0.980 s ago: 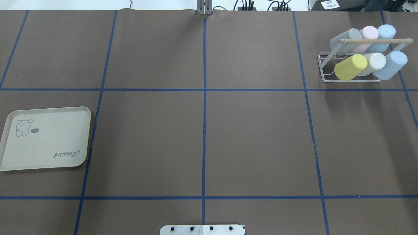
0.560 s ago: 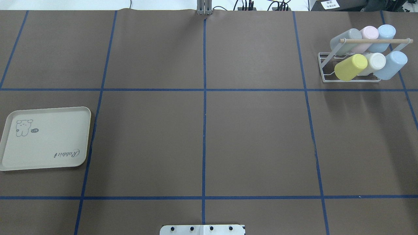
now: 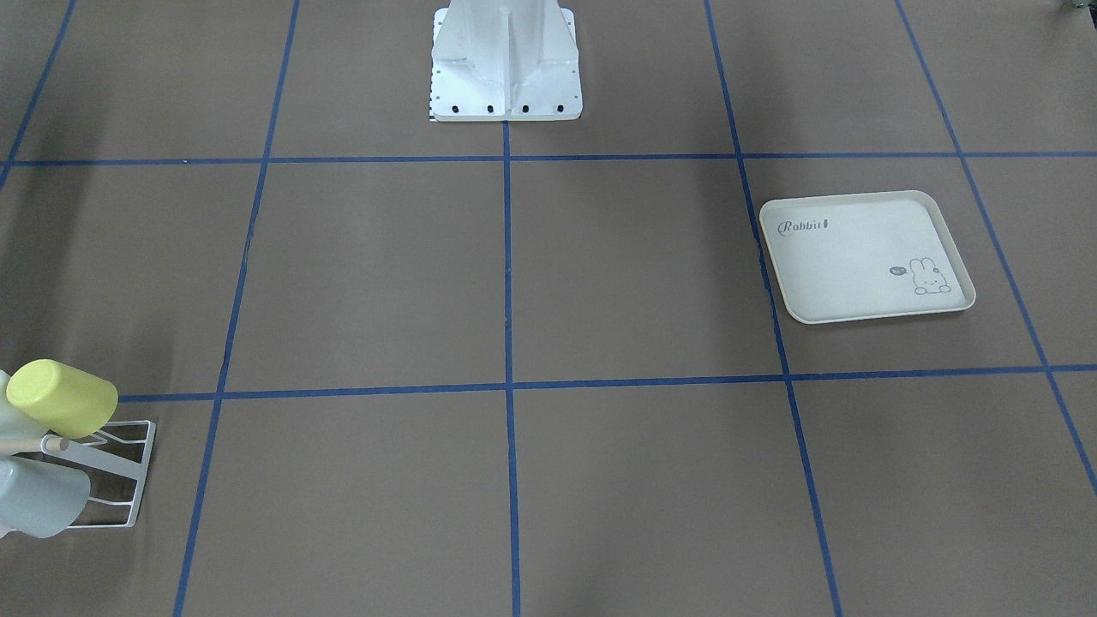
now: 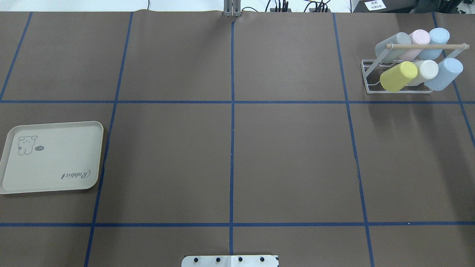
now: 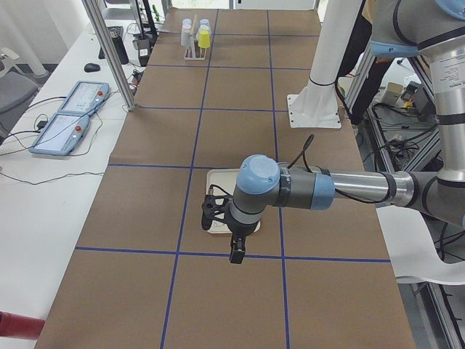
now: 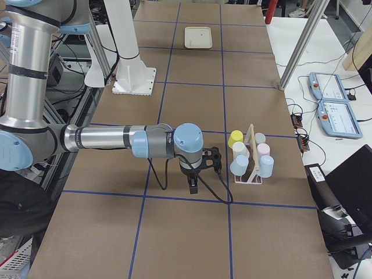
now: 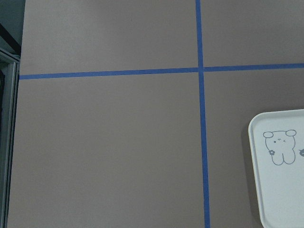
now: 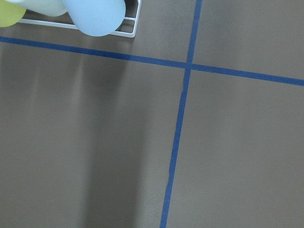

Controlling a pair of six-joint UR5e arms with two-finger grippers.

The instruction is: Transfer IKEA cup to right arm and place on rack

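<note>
Over the last second nothing on the worktop has shifted in my overhead feed. The tray lies bare at the left edge. The rack at the far right carries six cups, three in the back row and three in front, with a yellow cup at the front corner nearest the middle. Each is tilted just as it was. Neither arm appears in the overhead or front-facing view, so I only have them from the side cameras. The left arm is stretched out with the left gripper hanging somewhere near the tray. The right arm reaches out the same way, with the right gripper hanging close beside the rack. From those angles I cannot tell whether either gripper is open or closed. I see no cup at either one, though the fingers are small and dark enough that I would not swear to it. The left wrist feed looks down on bare worktop and a corner of the tray. The right wrist feed shows bare worktop, with the rack's corner and a blue cup at its top edge. I read the stillness this way: no cup is left to hand over, and the cup in question is already on the rack, though I can't say which of the six it is. The job looks finished to me.
</note>
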